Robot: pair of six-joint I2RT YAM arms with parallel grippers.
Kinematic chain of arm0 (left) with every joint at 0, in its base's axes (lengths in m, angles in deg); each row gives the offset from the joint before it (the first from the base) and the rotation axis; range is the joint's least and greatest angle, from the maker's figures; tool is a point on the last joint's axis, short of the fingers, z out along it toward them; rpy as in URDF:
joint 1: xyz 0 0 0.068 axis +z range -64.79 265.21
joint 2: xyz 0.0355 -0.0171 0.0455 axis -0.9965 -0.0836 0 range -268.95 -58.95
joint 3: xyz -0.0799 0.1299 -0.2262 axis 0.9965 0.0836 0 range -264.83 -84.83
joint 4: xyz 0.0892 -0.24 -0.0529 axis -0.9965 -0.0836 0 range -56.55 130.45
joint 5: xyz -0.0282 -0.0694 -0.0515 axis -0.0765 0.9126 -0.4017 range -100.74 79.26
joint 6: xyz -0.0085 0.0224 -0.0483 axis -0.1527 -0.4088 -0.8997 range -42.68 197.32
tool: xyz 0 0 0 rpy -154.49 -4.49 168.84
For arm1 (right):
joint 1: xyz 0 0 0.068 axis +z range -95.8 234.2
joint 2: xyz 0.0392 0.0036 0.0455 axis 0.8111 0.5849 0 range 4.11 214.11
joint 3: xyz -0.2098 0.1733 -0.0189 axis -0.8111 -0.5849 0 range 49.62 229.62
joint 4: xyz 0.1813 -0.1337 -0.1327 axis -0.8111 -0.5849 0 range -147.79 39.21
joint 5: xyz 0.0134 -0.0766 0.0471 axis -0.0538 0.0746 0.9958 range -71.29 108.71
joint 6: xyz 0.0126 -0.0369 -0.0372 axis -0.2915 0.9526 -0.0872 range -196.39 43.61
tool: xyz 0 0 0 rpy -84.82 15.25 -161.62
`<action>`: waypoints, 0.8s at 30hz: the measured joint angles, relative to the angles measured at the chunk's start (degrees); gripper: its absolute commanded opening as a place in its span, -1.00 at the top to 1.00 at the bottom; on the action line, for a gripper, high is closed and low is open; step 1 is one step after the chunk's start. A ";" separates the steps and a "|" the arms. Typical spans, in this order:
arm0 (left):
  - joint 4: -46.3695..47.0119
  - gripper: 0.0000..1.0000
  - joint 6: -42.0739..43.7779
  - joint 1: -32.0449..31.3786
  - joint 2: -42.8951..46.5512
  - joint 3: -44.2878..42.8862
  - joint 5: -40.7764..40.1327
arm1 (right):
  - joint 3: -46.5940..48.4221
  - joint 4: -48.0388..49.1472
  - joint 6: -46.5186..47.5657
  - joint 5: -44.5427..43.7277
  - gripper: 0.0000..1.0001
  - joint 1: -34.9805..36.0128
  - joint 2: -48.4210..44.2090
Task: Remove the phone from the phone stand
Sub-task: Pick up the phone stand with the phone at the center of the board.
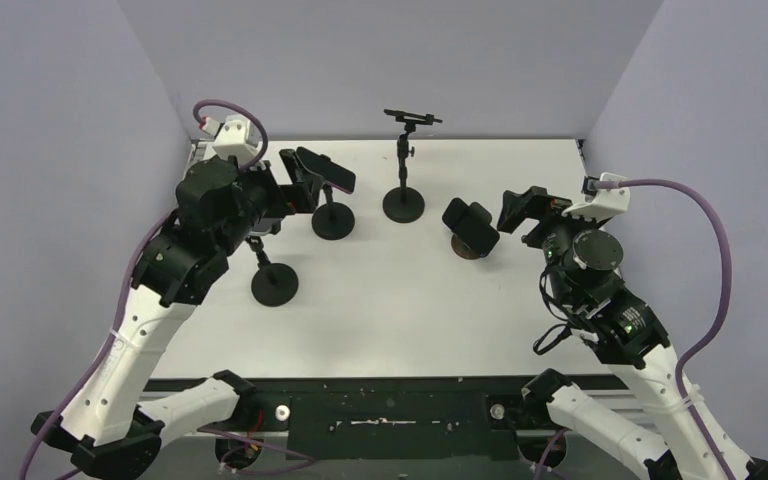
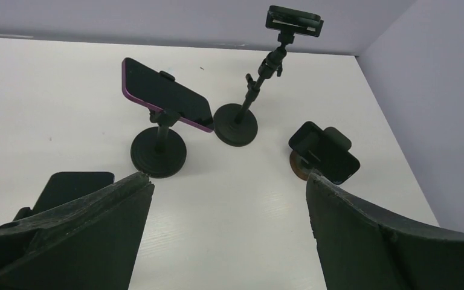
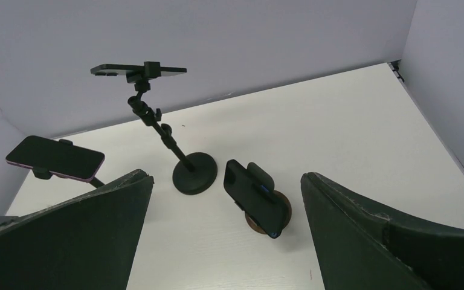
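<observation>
Ahead of right jaws, phone (image 3: 244, 193)

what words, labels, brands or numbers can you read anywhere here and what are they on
No text can be read in any of the three views.
Purple phone, phone on the tall stand, low phone: screens dark, no logo or lettering visible.
Right arm: any print near its green light is too small to read.
</observation>
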 measured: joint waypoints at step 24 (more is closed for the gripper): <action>-4.98 -0.93 -12.04 -0.24 12.61 7.96 -13.53 | -1.95 3.87 1.95 22.86 -1.00 0.00 -0.15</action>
